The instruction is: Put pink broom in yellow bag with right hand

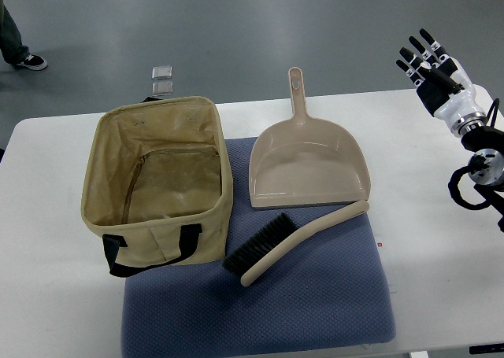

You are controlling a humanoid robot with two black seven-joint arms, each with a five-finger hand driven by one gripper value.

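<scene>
Pink broom (295, 238) on mat (331, 303), right hand (429, 59) spread

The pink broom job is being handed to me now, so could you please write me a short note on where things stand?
Right hand: raised past the table's far right corner, fingers spread, holding nothing. Left hand: out of view.
Pink broom: lying on the blue mat, just in front of the dustpan, bristles toward the bag.
Yellow bag: open, nothing visible inside, left of the broom.
Done: nothing yet.
Left: grasp the broom, place it in the bag.
</scene>
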